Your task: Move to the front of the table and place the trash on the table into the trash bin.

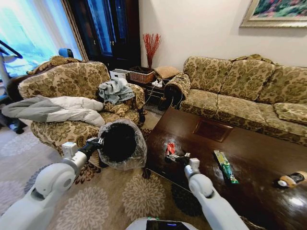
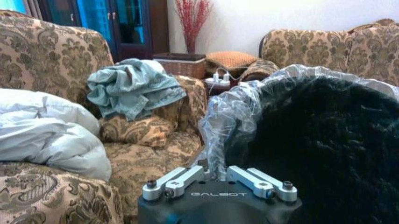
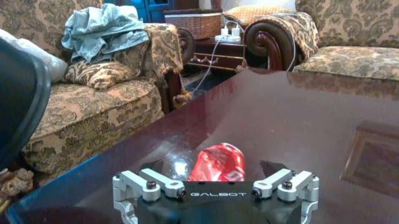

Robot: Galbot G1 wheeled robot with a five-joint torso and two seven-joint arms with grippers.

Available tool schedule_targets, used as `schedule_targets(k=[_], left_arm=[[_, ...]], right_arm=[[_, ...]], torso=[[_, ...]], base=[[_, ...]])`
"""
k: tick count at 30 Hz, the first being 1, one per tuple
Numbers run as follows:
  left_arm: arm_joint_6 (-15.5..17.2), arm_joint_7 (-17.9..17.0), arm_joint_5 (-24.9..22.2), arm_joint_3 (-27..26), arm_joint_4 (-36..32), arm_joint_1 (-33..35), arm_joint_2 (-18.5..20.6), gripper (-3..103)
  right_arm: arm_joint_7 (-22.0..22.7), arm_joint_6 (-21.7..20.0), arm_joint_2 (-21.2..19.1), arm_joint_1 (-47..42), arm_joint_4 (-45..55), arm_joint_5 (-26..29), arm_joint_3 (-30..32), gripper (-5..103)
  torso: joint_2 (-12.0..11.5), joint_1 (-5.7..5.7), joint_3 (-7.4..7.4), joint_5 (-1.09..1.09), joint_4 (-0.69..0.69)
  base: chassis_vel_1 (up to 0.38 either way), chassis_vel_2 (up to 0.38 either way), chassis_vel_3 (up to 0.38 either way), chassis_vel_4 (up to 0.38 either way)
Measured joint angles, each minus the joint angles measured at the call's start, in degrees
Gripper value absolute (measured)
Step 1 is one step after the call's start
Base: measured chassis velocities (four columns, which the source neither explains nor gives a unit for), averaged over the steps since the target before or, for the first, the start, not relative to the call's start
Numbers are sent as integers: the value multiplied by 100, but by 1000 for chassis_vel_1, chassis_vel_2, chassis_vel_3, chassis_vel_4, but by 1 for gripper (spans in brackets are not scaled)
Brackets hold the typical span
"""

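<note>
My left gripper (image 1: 96, 143) (image 2: 215, 171) is shut on the rim of the trash bin (image 1: 118, 143) (image 2: 324, 140). The bin is black with a crinkly plastic liner, held tipped beside the table's near left corner. The dark glossy table (image 1: 249, 143) (image 3: 299, 107) carries a crushed red can (image 1: 170, 148) (image 3: 217, 162), a long green wrapper (image 1: 225, 166) and a tan bottle-like piece (image 1: 292, 179). My right gripper (image 1: 176, 157) (image 3: 214, 166) is open low over the table, one finger on either side of the can and apart from it.
An armchair (image 1: 72, 96) with a white jacket (image 1: 57, 109) and a blue-grey cloth (image 1: 115, 90) stands left of the bin. A patterned sofa (image 1: 240, 91) runs behind the table. A side table with a basket (image 1: 142, 75) fills the corner. Carpet lies in front.
</note>
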Motion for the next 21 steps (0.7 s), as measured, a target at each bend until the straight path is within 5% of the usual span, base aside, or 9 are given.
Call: schedule_targets(k=[9,21], left_arm=[[5,-17,-116,-204,-28,21,-2,2],[-16,9,-130,-155,9,-54,44,2]], right_arm=[[266,-147,110,375,-402,-30,-294,100],[346,-532,94,368,-456,580,-148,100]], torso=[[0,1,0,1,1],[0,0,0,1,-1]], base=[[0,0,0,0],[0,0,0,0]])
